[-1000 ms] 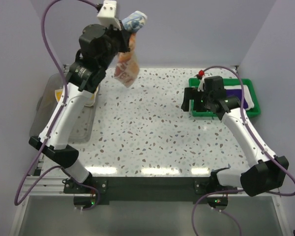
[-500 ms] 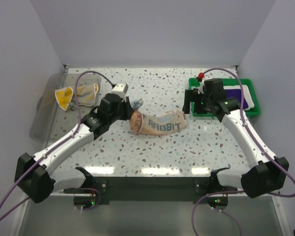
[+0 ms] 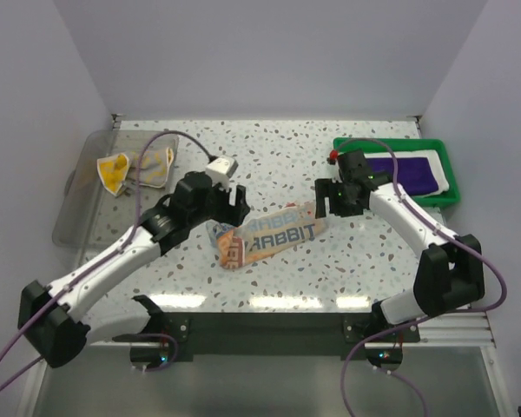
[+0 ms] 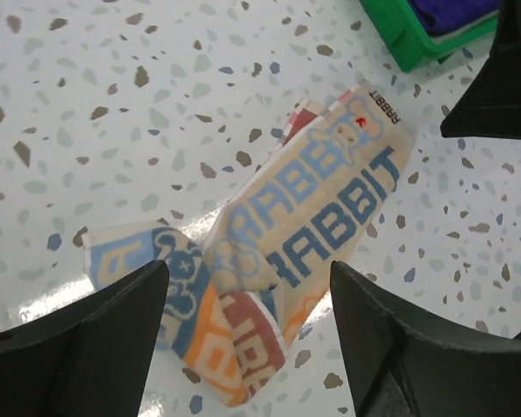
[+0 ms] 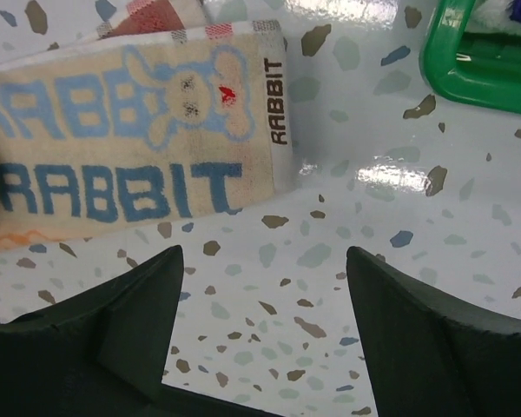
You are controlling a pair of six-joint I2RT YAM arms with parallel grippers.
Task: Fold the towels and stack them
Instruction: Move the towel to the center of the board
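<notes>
The pale towel with blue, orange and red block letters (image 3: 273,233) lies crumpled lengthwise on the speckled table, its left end bunched and folded over (image 4: 234,347). My left gripper (image 3: 234,202) hovers open well above the table, near that bunched end (image 4: 247,271), holding nothing. My right gripper (image 3: 327,198) is open over bare table, just off the towel's right end (image 5: 263,252); the towel (image 5: 130,165) fills the upper left of the right wrist view. The purple towel (image 3: 408,170) rests in the green tray (image 3: 391,201), with a white towel's edge (image 3: 443,184) showing beneath it.
A clear plastic bin (image 3: 78,204) at the left table edge holds yellow and white cloths (image 3: 126,167). The green tray's corner (image 4: 408,48) (image 5: 478,65) appears in both wrist views. White walls close in the table on three sides.
My left arm swung down from high at the back, laid the lettered towel on the table and opened. My right gripper moved down near the towel's right end.
</notes>
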